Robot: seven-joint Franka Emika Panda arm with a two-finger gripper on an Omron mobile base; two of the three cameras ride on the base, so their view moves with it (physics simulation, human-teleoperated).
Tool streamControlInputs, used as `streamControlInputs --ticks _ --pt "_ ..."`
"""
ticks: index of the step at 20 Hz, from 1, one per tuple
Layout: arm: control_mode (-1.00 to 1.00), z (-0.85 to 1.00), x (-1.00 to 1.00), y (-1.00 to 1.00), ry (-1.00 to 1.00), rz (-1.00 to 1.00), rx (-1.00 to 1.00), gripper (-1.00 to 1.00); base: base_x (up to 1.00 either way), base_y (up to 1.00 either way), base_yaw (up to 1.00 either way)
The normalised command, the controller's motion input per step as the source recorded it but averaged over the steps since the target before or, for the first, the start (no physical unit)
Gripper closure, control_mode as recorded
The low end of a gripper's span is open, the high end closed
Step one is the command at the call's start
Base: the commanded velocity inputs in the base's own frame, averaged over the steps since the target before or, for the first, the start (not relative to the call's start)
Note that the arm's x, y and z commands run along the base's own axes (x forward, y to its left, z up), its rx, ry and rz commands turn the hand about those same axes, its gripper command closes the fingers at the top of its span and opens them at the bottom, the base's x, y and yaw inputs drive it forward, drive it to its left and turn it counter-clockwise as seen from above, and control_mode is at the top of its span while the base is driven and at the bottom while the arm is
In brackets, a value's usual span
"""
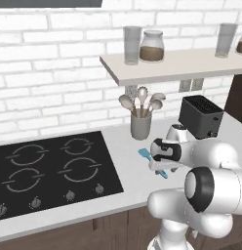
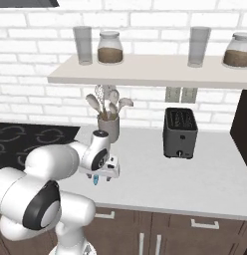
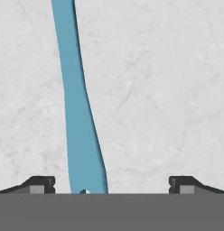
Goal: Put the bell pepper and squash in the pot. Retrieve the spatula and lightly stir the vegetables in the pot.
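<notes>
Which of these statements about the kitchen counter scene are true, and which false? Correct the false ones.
1. The spatula lies flat on the counter. True.
2. The end effector is shut on the spatula. False: it is open, the spatula between its fingers, nearer one.
3. The toaster stands on the shelf. False: on the counter.
4. The utensil cup holds grey spoons. False: pale beige ones.

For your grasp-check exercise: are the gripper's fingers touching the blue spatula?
Apart. Hand view: the spatula lies between the open fingertips, counter showing either side.
</notes>
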Motion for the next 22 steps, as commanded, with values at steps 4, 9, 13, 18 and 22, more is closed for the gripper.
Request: streamControlInputs --ticks 4,9,13,18,22 --pt "-1.00 -0.14 -0.12 0.00 0.00 0.04 0.00 -1.00 0.00 0.00 0.00" --pt "-1.00 -0.14 -0.16 0.00 0.00 0.03 0.00 -1.00 0.00 0.00 0.00" --pt "-1.00 -0.12 -0.04 0.01 0.01 0.01 0.00 -1.00 0.00 0.00 0.00" --pt "-1.00 -0.10 0.00 0.03 0.02 0.00 0.00 1.00 0.00 0.00 0.00" --pt "-1.00 0.00 0.00 0.00 0.00 0.00 0.00 1.00 0.00 0.00 0.00"
